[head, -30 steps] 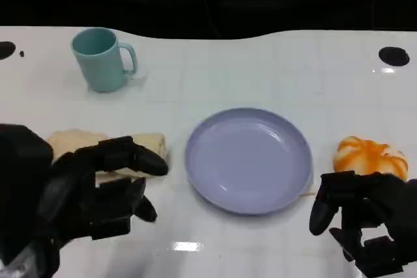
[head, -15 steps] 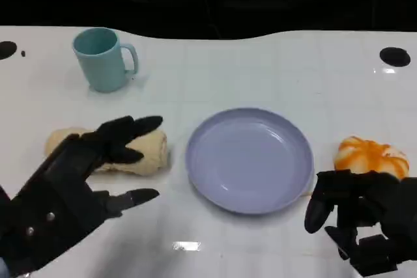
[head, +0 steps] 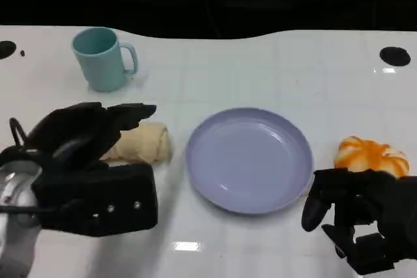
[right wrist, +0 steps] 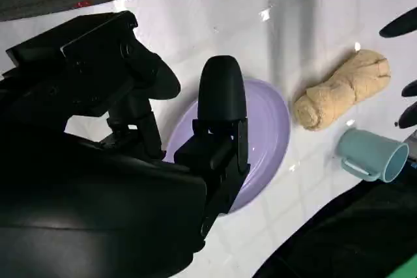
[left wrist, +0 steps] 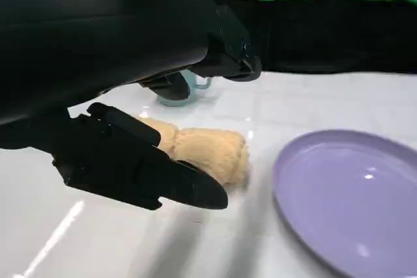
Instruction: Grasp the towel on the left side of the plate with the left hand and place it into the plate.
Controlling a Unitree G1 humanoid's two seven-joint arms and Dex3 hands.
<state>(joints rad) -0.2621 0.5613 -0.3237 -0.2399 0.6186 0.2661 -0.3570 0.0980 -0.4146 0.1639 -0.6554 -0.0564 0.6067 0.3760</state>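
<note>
Closest to the camera in the head view, the left hand (head: 91,161) sits at about 8 o'clock from the plate, a chunky matte-black shell with its fingers (head: 133,111) reaching out over the near end of the towel. Fingers are spread apart and nothing is gripped; from the left wrist view there's a clear gap between the upper fingers and the thumb (left wrist: 163,183), with the towel lying in front of that gap, not pinched. Can't tell if any fingertip actually touches the cloth

Right hand (head: 355,216) is down at 4 o'clock from the plate, fingers curled in loosely and holding nothing

The plate (head: 215,180) is a round, smooth lavender dish with a shallow raised rim, glossy enough to catch a highlight. The towel (head: 146,144) is a beige roll, soft nubby terry texture, lying on the white table (head: 260,69) at the plate's 9 o'clock, just beside the rim but apart from it

At 3 o'clock there's an orange-and-white lumpy pumpkin-shaped thing (head: 370,155). Furthest back, at 10 o'clock, a smooth teal mug (head: 101,58) stands upright with its handle toward the plate side
</note>
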